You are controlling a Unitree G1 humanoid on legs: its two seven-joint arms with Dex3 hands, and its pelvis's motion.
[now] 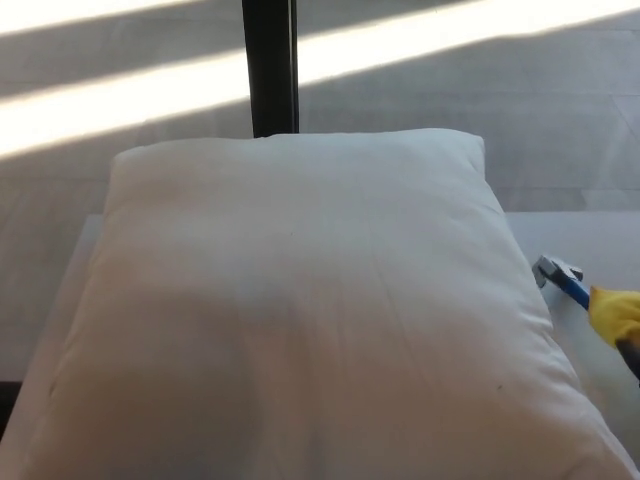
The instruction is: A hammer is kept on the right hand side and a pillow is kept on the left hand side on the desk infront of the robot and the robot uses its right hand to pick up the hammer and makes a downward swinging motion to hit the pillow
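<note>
One white pillow fills the bench, unstruck. At far right the hammer is held tilted beside it; the dark right hand grasps its yellow grip, fingers indiscernible. The swing remains.

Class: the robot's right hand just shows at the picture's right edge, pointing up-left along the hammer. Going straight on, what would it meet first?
Most likely the right edge of the pillow, just past the head of the hammer. Only a dark sliver of the right hand shows, so direction and depth are uncertain.
</note>
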